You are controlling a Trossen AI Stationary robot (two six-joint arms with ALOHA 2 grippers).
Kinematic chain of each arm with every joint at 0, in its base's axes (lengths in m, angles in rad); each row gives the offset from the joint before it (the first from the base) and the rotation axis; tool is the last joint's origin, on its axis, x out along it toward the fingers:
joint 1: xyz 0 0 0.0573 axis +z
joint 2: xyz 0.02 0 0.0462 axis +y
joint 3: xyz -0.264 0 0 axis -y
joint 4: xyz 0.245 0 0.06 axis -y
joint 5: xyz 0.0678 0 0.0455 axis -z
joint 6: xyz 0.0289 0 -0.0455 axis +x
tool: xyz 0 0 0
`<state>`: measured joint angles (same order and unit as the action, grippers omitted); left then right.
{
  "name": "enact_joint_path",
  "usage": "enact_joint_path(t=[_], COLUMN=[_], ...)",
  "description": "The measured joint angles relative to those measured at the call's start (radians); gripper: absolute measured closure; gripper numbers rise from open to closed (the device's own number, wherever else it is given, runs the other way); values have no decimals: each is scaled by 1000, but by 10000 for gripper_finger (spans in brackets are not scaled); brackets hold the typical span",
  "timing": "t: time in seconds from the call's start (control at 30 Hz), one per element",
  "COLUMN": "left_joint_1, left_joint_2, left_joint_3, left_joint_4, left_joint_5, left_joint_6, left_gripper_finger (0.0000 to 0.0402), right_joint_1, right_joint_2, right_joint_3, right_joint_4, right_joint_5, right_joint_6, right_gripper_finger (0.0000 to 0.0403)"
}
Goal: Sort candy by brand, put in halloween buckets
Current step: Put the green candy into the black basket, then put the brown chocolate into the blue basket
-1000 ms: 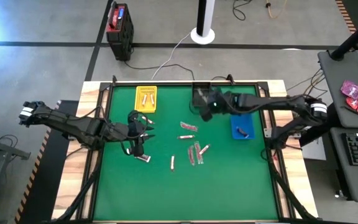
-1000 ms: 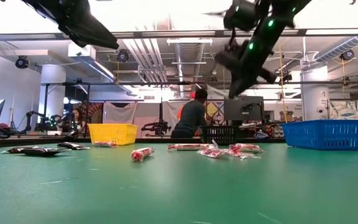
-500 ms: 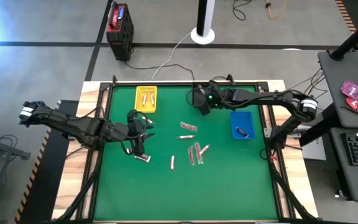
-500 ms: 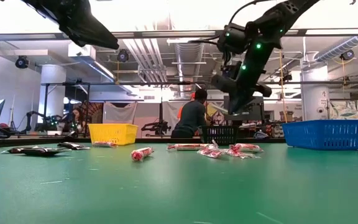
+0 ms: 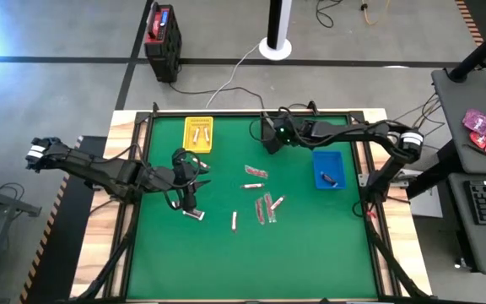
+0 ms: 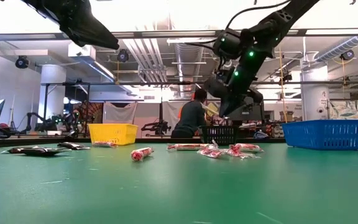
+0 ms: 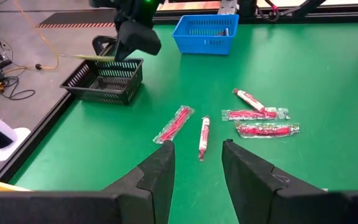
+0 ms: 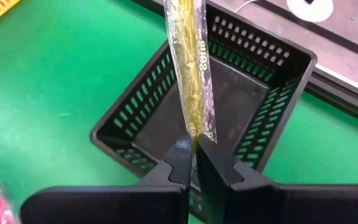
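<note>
The left gripper (image 5: 187,182) hovers at the 9 o'clock side of the green table (image 5: 310,253), fingers (image 7: 160,171) apart with nothing between them; one dark brown bar (image 5: 194,214) lies just beside it, toward 6 o'clock. At 11 o'clock the yellow bin (image 5: 197,133) holds a couple of pale bars (image 5: 201,132). Around the centre is a loose scatter of pink-red bars (image 5: 266,209), one (image 5: 255,173) nearer 12 o'clock and another (image 5: 234,220) nearer 6 o'clock, all flat on the cloth and apart from both arms. At 12 o'clock the right gripper (image 5: 274,135) hangs over the black bin (image 8: 229,112), its fingers (image 8: 180,163) pressed together on the end of a yellowish-wrapped bar (image 8: 191,68) that points toward the bin's inside, above the bin floor. At 2 o'clock the blue bin (image 5: 328,168) contains one dark bar (image 5: 330,177). A person (image 6: 190,117) stands in the room beyond the table
</note>
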<state>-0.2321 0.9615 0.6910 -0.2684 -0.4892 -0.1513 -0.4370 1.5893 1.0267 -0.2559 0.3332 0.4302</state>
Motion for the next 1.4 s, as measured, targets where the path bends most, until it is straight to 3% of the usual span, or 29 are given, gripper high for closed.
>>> enact_joint_path(t=[0.3,0.67,0.97,1.17,1.4], left_joint_1=[0,0,-13,-48,-57], left_joint_2=[0,0,54,183,346], left_joint_3=[0,0,0,0,0], left_joint_4=[0,-8,-114,-208,-288], left_joint_5=[0,14,415,448,479], left_joint_6=[-7,-41,-212,-202,-203], left_gripper_finger=[283,283,283,277,217], right_joint_1=[-13,-17,89,228,366], right_joint_2=[10,-13,-168,-247,-292], right_joint_3=[0,0,0,0,-3], right_joint_4=[6,-2,-28,-95,-114], right_joint_5=[-29,-30,-87,-59,41], right_joint_6=[-24,-30,-99,-104,-99], right_gripper_finger=[381,270,235,234,234])
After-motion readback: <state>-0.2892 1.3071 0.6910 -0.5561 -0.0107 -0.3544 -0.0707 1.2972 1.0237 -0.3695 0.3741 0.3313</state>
